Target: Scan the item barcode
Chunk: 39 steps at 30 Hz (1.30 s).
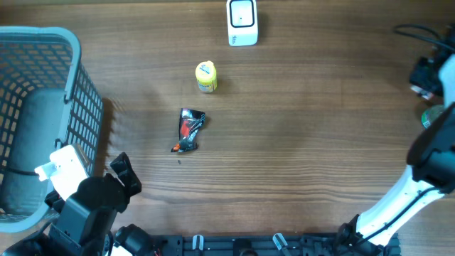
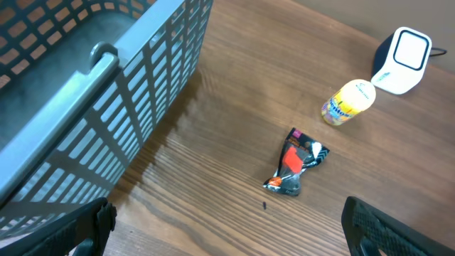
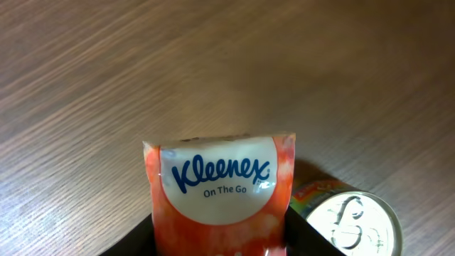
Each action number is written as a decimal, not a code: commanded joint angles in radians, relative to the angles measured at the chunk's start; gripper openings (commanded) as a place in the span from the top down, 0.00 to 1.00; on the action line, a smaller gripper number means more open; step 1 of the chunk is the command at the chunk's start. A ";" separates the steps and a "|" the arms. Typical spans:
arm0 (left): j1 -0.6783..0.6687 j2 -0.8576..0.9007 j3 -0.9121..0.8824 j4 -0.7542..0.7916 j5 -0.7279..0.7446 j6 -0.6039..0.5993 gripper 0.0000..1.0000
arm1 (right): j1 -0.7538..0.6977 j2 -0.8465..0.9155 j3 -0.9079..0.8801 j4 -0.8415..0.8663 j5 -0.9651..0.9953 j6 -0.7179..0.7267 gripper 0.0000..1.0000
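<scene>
Kleenex pack (image 3: 220,188) — in right tool (image 3: 217,245), can (image 3: 352,224) beside

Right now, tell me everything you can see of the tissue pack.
The tissue pack is a soft, glossy plastic packet, mottled orange, with a white oval reading Kleenex On The Go in blue. Its top seam is crimped. The right gripper clamps its sides over the wooden table. A can sits close beside it; whether they touch is unclear.
</scene>
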<state>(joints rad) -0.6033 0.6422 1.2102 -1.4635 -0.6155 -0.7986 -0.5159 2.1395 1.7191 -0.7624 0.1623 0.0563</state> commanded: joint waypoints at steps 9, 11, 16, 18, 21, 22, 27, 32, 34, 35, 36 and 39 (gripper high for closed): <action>-0.001 0.002 -0.002 0.034 0.005 -0.002 0.00 | -0.018 -0.119 -0.023 -0.072 -0.129 0.206 0.00; -0.001 0.002 -0.002 0.034 0.003 -0.002 0.00 | 0.078 -0.235 -0.008 -0.072 -0.187 0.181 0.00; -0.001 0.002 -0.002 0.035 -0.056 -0.048 0.00 | 0.521 -0.340 -0.008 -0.181 -0.161 0.211 0.00; -0.001 0.010 -0.002 0.040 -0.030 -0.047 0.00 | 0.647 -0.330 -0.009 -0.236 -0.057 0.365 0.00; -0.001 0.065 -0.002 -0.024 0.011 -0.047 0.00 | 0.770 -0.330 -0.010 -0.322 -0.157 0.531 0.00; -0.001 0.076 -0.002 -0.018 0.012 -0.047 0.00 | 0.803 -0.330 -0.014 -0.373 -0.123 0.608 0.00; -0.001 0.153 -0.002 -0.021 0.041 0.010 0.00 | 0.830 -0.330 -0.016 -0.478 -0.005 0.727 0.00; -0.001 0.529 -0.002 0.060 0.119 0.159 0.00 | 0.745 -0.330 -0.016 -0.517 0.018 0.675 0.00; -0.001 0.750 -0.002 0.136 0.122 0.188 0.00 | 0.663 -0.330 -0.017 -0.533 0.016 0.634 0.00; -0.001 0.853 -0.002 0.175 0.120 0.194 0.00 | 0.628 -0.330 -0.018 -0.534 0.017 0.616 0.00; -0.001 0.917 -0.002 0.197 0.110 0.194 0.00 | 0.610 -0.330 -0.018 -0.533 0.017 0.593 0.00; -0.001 1.094 -0.002 0.218 0.048 0.213 0.00 | 0.589 -0.330 -0.019 -0.527 0.017 0.573 0.00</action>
<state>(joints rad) -0.6033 1.6382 1.2098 -1.2514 -0.5205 -0.6289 0.0761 1.8008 1.7081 -1.2949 0.1619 0.6647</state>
